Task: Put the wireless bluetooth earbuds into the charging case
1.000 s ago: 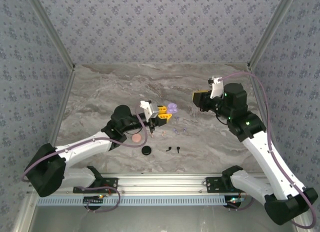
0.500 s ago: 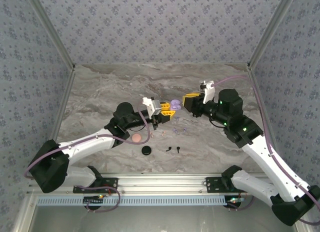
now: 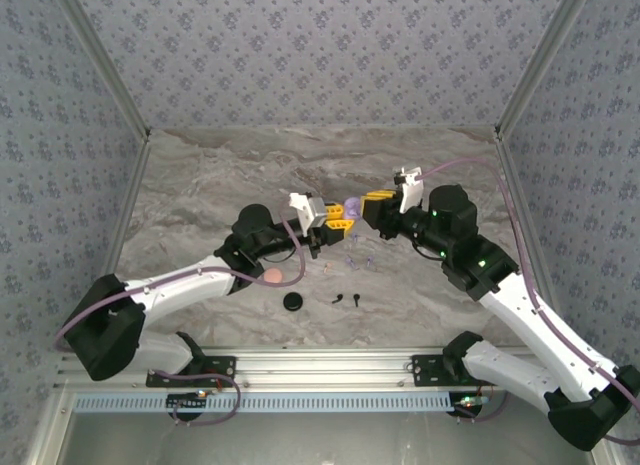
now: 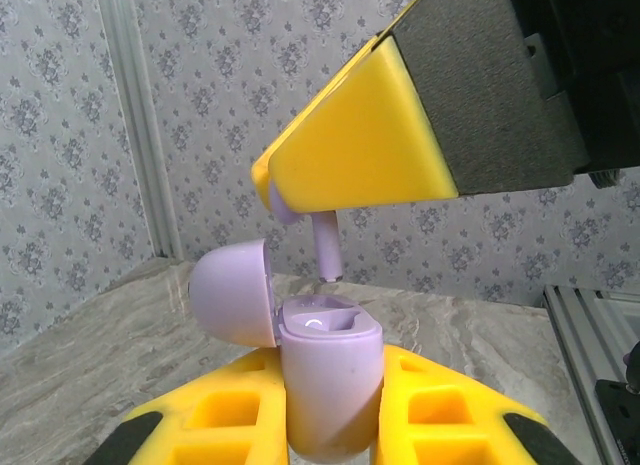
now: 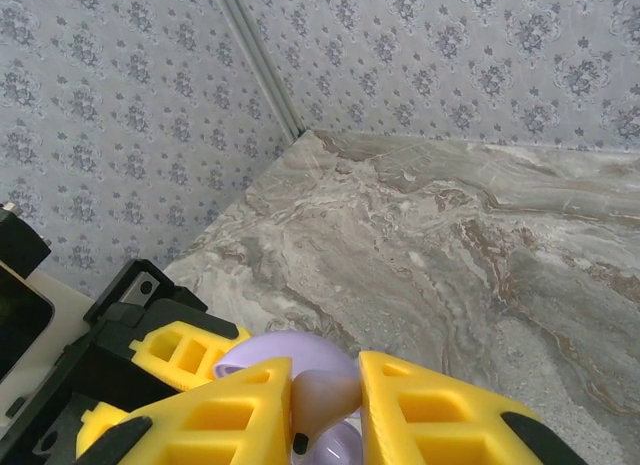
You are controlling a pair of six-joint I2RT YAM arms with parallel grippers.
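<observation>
My left gripper (image 4: 330, 410) is shut on the lilac charging case (image 4: 330, 380), held upright with its lid (image 4: 232, 290) swung open to the left. In the top view the case (image 3: 350, 206) sits between the two grippers above mid-table. My right gripper (image 5: 325, 410) is shut on a lilac earbud (image 5: 322, 397) directly over the case. From the left wrist, the earbud's stem (image 4: 326, 245) hangs down from the right gripper's yellow fingers (image 4: 360, 150), its tip just above the case's socket and apart from it.
On the marble table below the grippers lie a closed pink case (image 3: 273, 277), a black case (image 3: 292, 301), two black earbuds (image 3: 346, 299) and small pale earbuds (image 3: 358, 260). Patterned walls enclose the table on three sides.
My right arm has swung left and come in over the left gripper with the earbud. The left gripper has edged right with the open case.
</observation>
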